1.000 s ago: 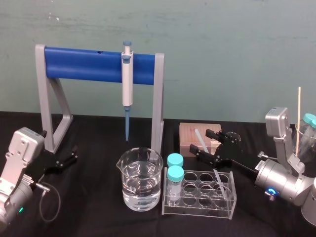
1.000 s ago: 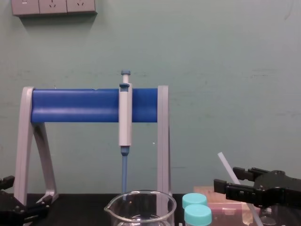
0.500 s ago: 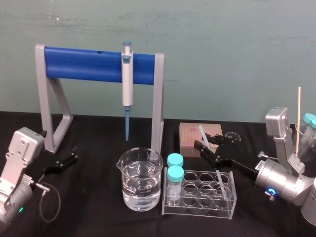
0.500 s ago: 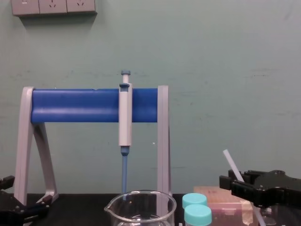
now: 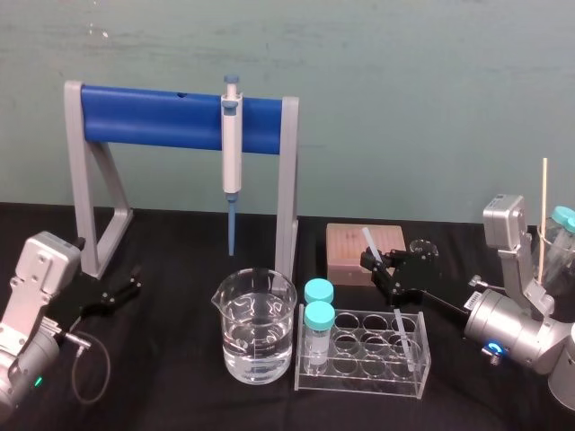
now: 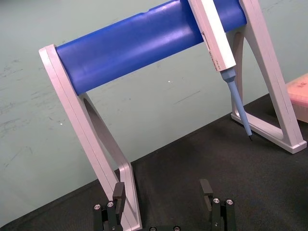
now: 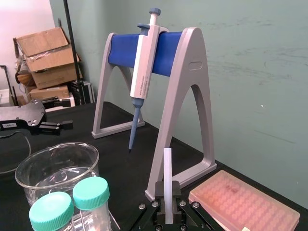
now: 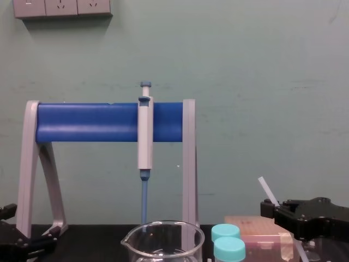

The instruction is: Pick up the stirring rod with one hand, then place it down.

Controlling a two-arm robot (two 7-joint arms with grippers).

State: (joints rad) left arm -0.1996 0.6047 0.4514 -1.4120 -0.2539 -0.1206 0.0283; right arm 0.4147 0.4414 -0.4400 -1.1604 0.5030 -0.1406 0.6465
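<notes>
The stirring rod is a thin whitish rod leaning in the clear test tube rack, with its top end tilted back and to the left. My right gripper is shut on the rod's upper part, above the rack. In the right wrist view the rod stands upright, pinched between the two black fingers of that gripper. The chest view shows the rod's tip sticking up from the right gripper. My left gripper rests open and holds nothing, low at the left by the stand's foot.
A grey-white pipette with a blue tip hangs on the blue and grey stand. A beaker of water and two teal-capped vials sit left of the rod. A pink tip box lies behind the gripper. A wooden stick stands at far right.
The right gripper's fingers have closed onto the stirring rod, which had stood free between them. The rod's top has shifted slightly to the right. The left arm has not moved.
</notes>
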